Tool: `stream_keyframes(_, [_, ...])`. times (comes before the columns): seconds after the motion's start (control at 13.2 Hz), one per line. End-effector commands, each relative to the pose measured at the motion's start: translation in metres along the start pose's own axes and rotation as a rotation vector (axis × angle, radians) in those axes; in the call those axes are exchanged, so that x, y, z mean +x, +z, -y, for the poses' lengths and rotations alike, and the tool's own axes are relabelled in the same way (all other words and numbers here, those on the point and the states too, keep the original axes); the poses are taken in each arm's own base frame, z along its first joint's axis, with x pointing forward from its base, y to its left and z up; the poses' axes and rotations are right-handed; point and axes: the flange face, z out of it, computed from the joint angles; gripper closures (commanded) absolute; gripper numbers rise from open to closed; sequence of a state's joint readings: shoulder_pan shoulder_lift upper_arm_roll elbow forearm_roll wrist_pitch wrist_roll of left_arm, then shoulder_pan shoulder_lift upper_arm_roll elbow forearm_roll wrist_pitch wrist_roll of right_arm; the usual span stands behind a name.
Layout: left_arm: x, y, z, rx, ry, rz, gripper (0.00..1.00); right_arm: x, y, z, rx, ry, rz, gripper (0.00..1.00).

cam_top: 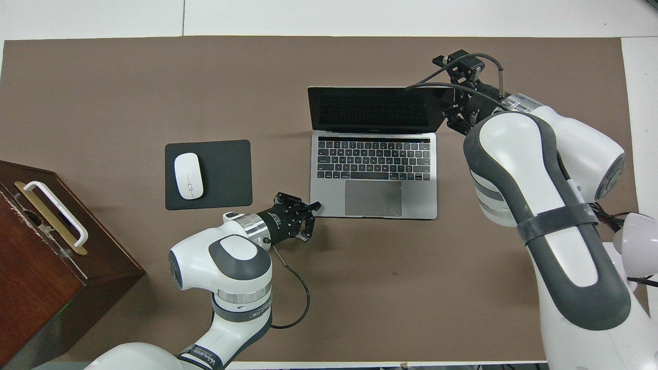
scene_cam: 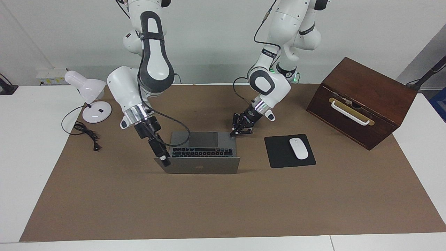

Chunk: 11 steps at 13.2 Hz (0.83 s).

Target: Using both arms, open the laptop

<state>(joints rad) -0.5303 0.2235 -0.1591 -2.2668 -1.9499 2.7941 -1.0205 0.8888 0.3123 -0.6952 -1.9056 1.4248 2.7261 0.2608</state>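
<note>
The silver-grey laptop (scene_cam: 202, 166) (cam_top: 375, 164) stands open in the middle of the brown mat. Its lid (cam_top: 370, 110) is raised, with the apple logo on the lid's outer face. My right gripper (scene_cam: 165, 159) (cam_top: 448, 114) is at the lid's upper corner toward the right arm's end and is open. My left gripper (scene_cam: 232, 133) (cam_top: 314, 207) is shut, and its tips press on the corner of the laptop's base nearest the robots, toward the left arm's end.
A black mouse pad (scene_cam: 278, 155) (cam_top: 226, 174) with a white mouse (scene_cam: 298, 148) (cam_top: 188, 176) lies beside the laptop toward the left arm's end. A brown wooden box (scene_cam: 362, 101) (cam_top: 46, 257) stands past it. A white lamp (scene_cam: 89, 92) and its cable (scene_cam: 87, 134) are at the right arm's end.
</note>
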Motion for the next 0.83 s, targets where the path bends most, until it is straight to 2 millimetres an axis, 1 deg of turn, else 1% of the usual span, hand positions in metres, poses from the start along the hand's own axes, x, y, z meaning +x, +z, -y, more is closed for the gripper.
stream_keyframes(0.0, [0.019, 0.007, -0.013, -0.028, -0.01, -0.033, 1.0, 0.012, 0.004, 0.006, -0.008, -0.035, 0.005, 0.0])
stream_keyframes(0.15, [0.018, 0.007, -0.013, -0.027, -0.01, -0.03, 1.0, 0.024, 0.0, 0.005, -0.008, -0.018, 0.008, 0.0])
stream_keyframes(0.23, [0.019, 0.007, -0.013, -0.028, -0.01, -0.033, 1.0, 0.023, 0.001, 0.005, -0.014, -0.017, 0.029, 0.0])
stream_keyframes(0.3, [0.019, 0.008, -0.012, -0.027, -0.009, -0.033, 1.0, 0.028, -0.001, 0.006, -0.018, -0.013, 0.033, 0.0])
stream_keyframes(0.38, [0.019, 0.007, -0.013, -0.028, -0.01, -0.033, 1.0, 0.027, 0.0, 0.006, -0.026, -0.011, 0.046, 0.0])
stream_keyframes(0.53, [0.019, 0.008, -0.012, -0.025, -0.009, -0.032, 1.0, 0.03, -0.009, 0.01, -0.057, -0.019, 0.071, 0.0])
stream_keyframes(0.76, [0.018, 0.008, -0.013, -0.027, -0.01, -0.03, 1.0, 0.04, -0.038, 0.027, -0.162, -0.012, 0.136, 0.0])
